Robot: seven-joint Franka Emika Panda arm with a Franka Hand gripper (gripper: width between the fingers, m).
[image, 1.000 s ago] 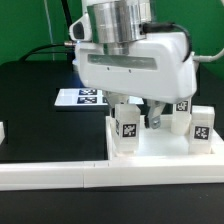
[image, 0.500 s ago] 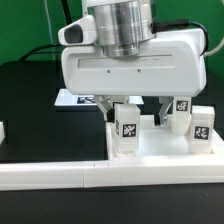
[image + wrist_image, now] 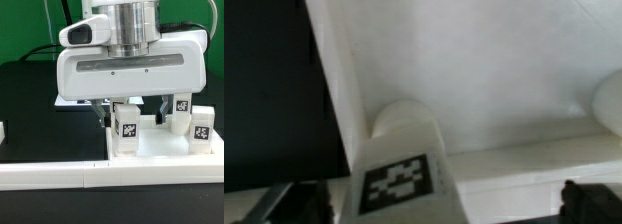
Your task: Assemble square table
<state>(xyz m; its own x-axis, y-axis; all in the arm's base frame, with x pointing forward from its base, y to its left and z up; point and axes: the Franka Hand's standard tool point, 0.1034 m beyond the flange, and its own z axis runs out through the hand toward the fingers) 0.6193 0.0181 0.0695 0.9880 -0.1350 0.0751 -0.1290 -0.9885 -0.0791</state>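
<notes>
The square table top (image 3: 160, 150) lies at the exterior view's lower right, white with a raised rim. Four white tagged legs stand on it: one in front (image 3: 127, 131), one behind it and two at the right (image 3: 201, 127). My gripper (image 3: 129, 112) is open, and its dark fingers (image 3: 101, 112) hang on either side of the front leg's top. In the wrist view the tagged leg (image 3: 400, 172) rises between my gripper's (image 3: 439, 204) two dark fingertips (image 3: 589, 196), with a gap on each side. The white top (image 3: 491, 70) fills the area behind it.
The long white border rail (image 3: 55, 172) runs along the front and on to the left, past the table top. The marker board (image 3: 80, 97) lies behind on the black table (image 3: 40, 120). A small white part (image 3: 2, 131) sits at the exterior view's left edge.
The gripper hand has turned in place over the front leg. The legs and the top have not moved.
</notes>
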